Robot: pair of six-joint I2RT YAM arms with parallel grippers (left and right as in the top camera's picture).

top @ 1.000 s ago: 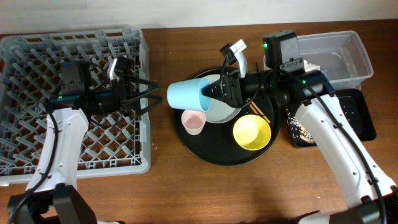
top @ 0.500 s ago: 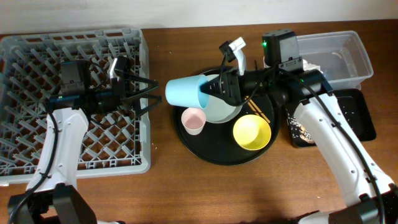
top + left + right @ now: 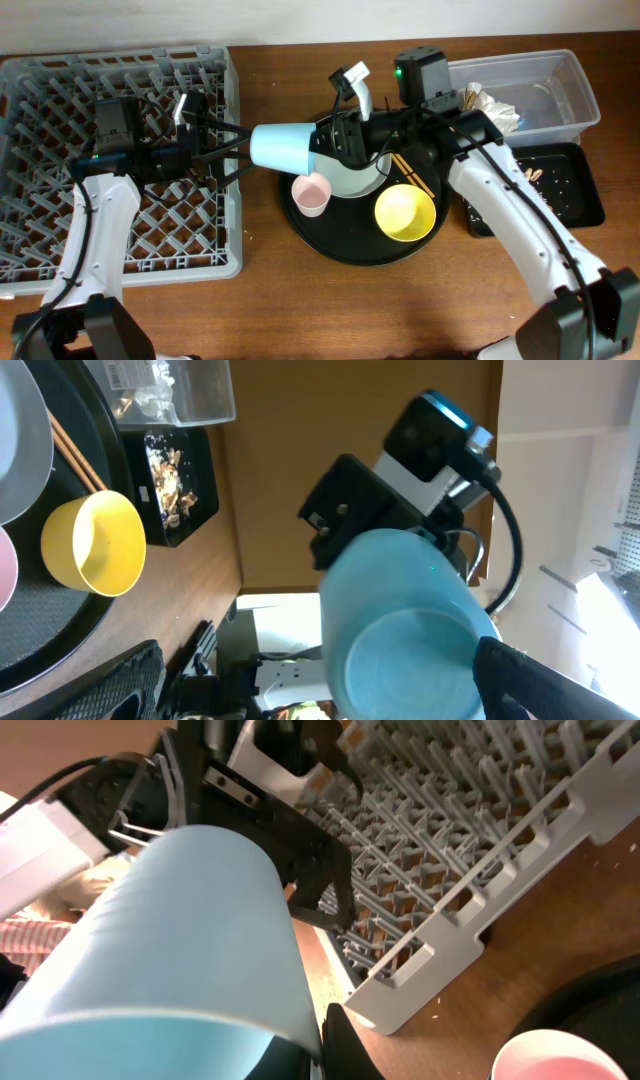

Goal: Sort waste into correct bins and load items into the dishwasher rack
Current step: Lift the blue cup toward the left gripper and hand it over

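Wooden surface (image 3: pixel 300 300): bare strip between rack and tray, free room under handover.
Dishwasher rack (image 3: pixel 60 90): far left, open pegs beneath left arm.
Round black tray (image 3: pixel 340 250): centre, carrying yellow bowl (image 3: pixel 405 213) and pink cup (image 3: pixel 311 193).
Blue cup (image 3: pixel 283 147): in air over that strip, on its side, long axis left to right, closed end seemingly toward rack.
Left gripper (image 3: pixel 240 150): spread wide, just beside cup's near end, nearer rack.
Right gripper (image 3: pixel 325 142): clamped on cup's far end.
Judged next: close left around cup, then release right.

The blue cup (image 3: pixel 282 147) blocks the gap between rack (image 3: pixel 120 270) and round tray (image 3: pixel 345 245), just before the wide-spread left pincer (image 3: pixel 244 150). Bare tabletop (image 3: pixel 330 310) lies along the front edge.
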